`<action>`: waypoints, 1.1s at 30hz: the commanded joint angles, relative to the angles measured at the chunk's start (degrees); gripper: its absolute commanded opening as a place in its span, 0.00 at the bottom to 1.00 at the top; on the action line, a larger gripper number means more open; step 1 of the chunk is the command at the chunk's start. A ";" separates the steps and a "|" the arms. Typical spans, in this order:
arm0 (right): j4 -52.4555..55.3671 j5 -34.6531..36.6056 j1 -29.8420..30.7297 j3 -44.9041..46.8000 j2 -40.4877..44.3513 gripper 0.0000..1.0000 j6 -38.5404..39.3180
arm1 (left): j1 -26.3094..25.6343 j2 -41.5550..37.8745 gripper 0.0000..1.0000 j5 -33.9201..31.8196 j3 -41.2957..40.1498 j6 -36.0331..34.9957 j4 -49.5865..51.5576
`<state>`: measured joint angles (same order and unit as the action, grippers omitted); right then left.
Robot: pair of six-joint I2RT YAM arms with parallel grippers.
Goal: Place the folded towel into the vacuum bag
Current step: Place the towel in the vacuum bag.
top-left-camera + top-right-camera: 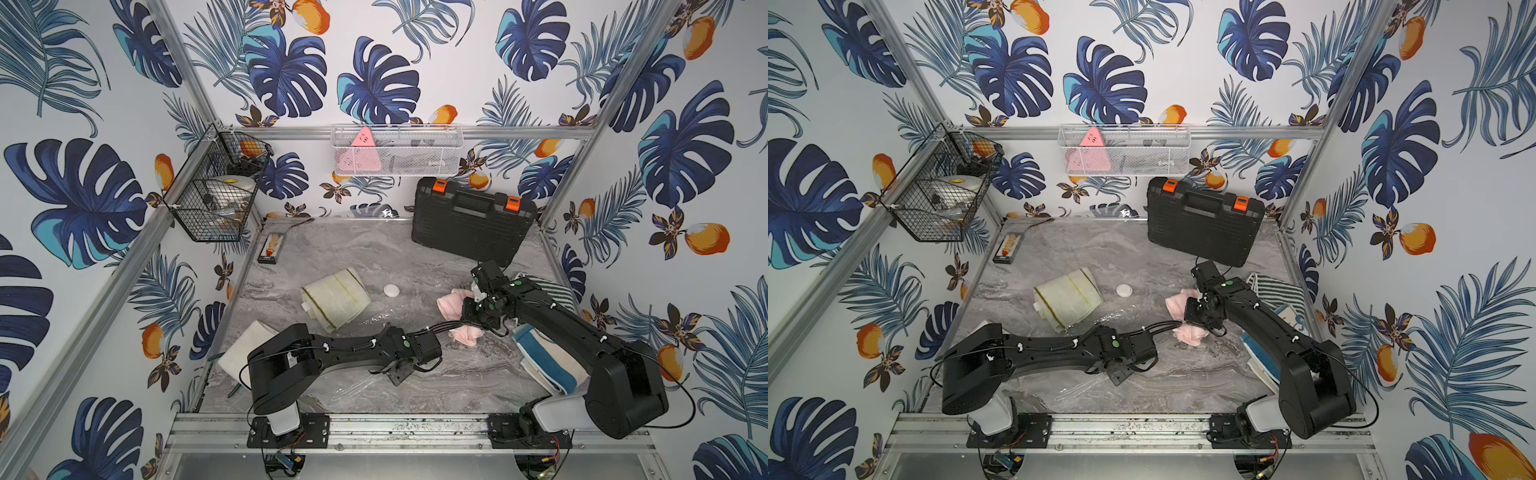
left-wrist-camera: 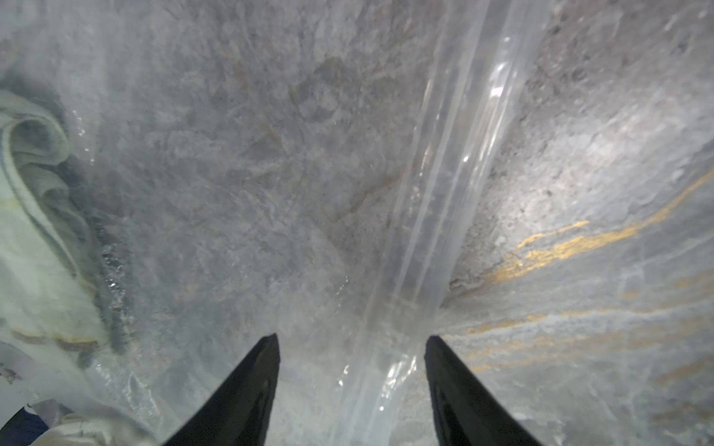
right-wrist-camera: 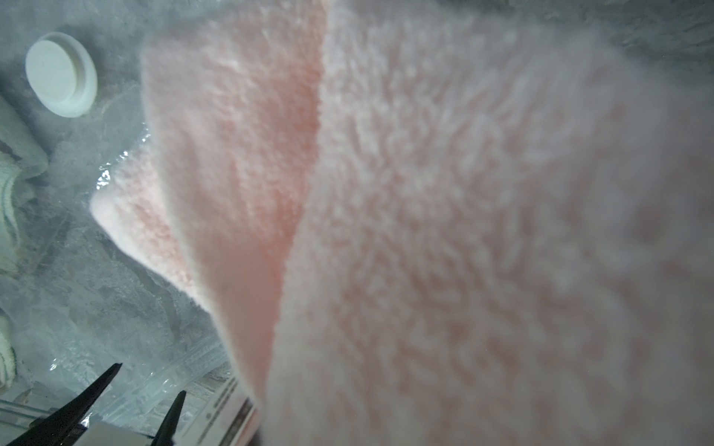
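Observation:
The vacuum bag [image 1: 374,322] lies flat and clear on the marble table, its white valve cap [image 1: 391,290] [image 3: 62,73] facing up. A cream towel [image 1: 334,299] sits inside it. My right gripper [image 1: 473,316] is shut on the pink folded towel [image 1: 453,302] [image 3: 425,231], which hangs low over the bag's right part and fills most of the right wrist view. My left gripper [image 2: 351,343] points down at the bag's front edge, open, its fingers [image 2: 266,363] straddling the zip strip [image 2: 444,193] without pinching it. In both top views it shows under the left wrist [image 1: 1119,374].
A black tool case [image 1: 469,224] leans at the back right. Folded striped towels [image 1: 544,361] lie under the right arm and a cream one [image 1: 249,345] by the left arm. A small box [image 1: 272,247] and a wire basket [image 1: 216,199] are at the back left.

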<state>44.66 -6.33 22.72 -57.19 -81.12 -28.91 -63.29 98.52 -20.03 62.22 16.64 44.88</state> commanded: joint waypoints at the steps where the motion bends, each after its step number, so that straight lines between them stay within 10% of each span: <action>1: 0.02 -0.60 -0.04 0.48 0.61 0.03 0.52 | 0.09 -0.23 0.73 3.63 0.30 -1.61 1.20; 6: 0.07 -0.88 -0.08 0.37 0.31 0.04 0.46 | -0.28 1.28 0.82 7.46 -0.88 -0.05 1.01; 23: 0.04 -1.15 -0.05 1.03 0.61 0.05 -0.01 | 5.56 -1.33 0.60 3.54 -0.68 -0.82 1.21; 26: 0.09 -1.32 -0.07 1.30 0.78 0.05 0.01 | 6.73 -2.51 0.48 4.90 -1.61 -0.91 -0.06; 31: -2.92 -9.03 0.99 7.01 6.72 0.00 -1.84 | 8.59 -5.58 0.00 6.76 -4.18 -0.36 -5.60; 33: -4.80 -11.45 4.42 10.37 10.21 0.00 -4.43 | 8.88 -8.61 0.00 6.92 -4.48 -0.38 -6.66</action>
<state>42.59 -11.90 24.62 -49.47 -73.84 -30.35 -54.81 92.75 -13.96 58.02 16.38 41.56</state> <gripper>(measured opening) 0.271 0.070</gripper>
